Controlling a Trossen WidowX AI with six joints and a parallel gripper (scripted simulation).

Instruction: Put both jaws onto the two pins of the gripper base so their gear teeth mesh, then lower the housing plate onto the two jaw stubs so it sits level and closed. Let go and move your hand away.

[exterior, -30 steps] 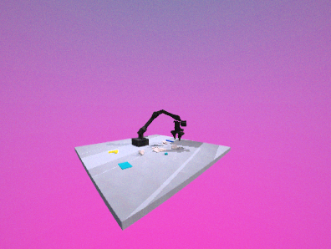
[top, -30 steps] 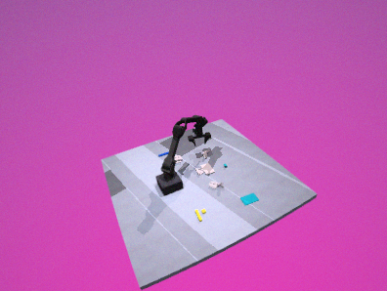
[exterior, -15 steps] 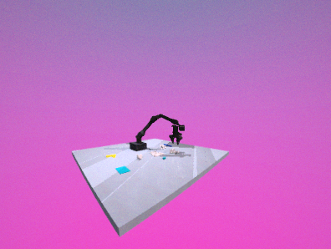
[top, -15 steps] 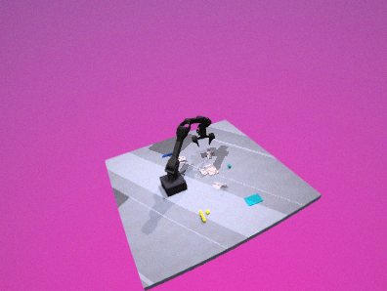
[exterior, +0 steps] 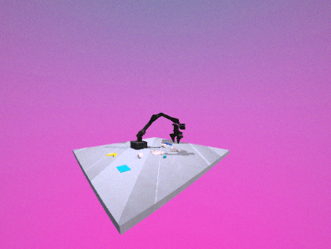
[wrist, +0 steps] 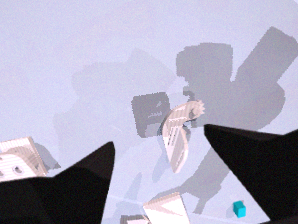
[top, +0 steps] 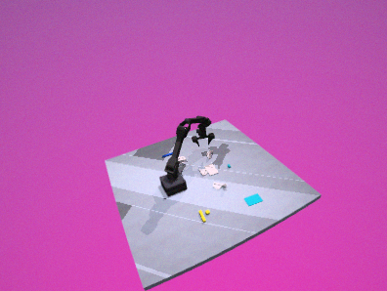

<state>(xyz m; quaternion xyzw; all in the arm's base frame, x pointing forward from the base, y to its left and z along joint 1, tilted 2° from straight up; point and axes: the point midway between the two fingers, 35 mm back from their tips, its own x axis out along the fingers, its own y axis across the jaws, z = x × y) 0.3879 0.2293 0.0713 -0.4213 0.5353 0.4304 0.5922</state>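
Observation:
My gripper [top: 205, 144] [exterior: 175, 142] [wrist: 159, 137] is open and empty, pointing down above a pale jaw [top: 209, 154] [exterior: 175, 149] [wrist: 170, 133]. That jaw lies on the table, its gear teeth toward the upper right in the wrist view. Another pale part [top: 219, 186] [exterior: 140, 155], apparently the second jaw, lies apart from it. A pale block with holes [top: 182, 159] [wrist: 25, 150] lies near the arm. Flat pale pieces [top: 211, 170] [exterior: 157, 153] [wrist: 167, 210] lie in the middle. I cannot tell which is the gripper base and which the housing plate.
A small teal cube [top: 229, 166] [exterior: 165, 157] [wrist: 239, 209] lies near the flat pieces. A cyan square [top: 253, 199] [exterior: 123, 168] lies farther out. A yellow bar [top: 202, 216] and a small yellow piece [top: 207, 212] lie together. A blue bar [top: 167, 155] [exterior: 168, 144] lies behind the arm.

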